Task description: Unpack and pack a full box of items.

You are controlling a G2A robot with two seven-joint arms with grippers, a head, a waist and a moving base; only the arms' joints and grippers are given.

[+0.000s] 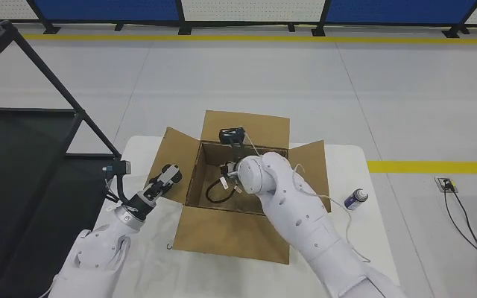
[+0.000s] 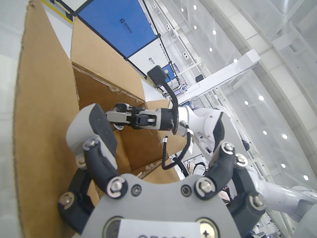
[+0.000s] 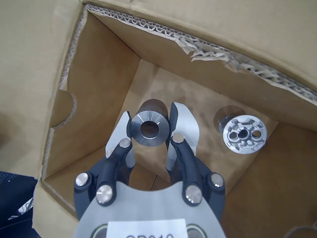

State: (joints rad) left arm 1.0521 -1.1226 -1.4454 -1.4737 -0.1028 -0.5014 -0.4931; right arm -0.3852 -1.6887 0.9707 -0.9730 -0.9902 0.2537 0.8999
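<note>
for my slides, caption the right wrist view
Right gripper shut on a metal cylinder inside the cardboard box, flanged part nearby.

The box (image 1: 231, 237) sits in the middle of the table (image 1: 160, 261), flaps spread outward. Inside it, the right gripper (image 3: 151, 112) clasps an upright cylinder (image 3: 149, 130) from both sides; whether the cylinder touches the floor is hard to tell. A flanged disc (image 3: 244, 134) stands beside it, apart. The left gripper (image 1: 170, 176) hangs outside the box, at its left flap, and a can (image 1: 355, 198) lies on the table right of the box.

Box (image 1: 231, 238) interior partly behind right arm (image 1: 298, 216), table (image 1: 141, 160) cut off
</note>
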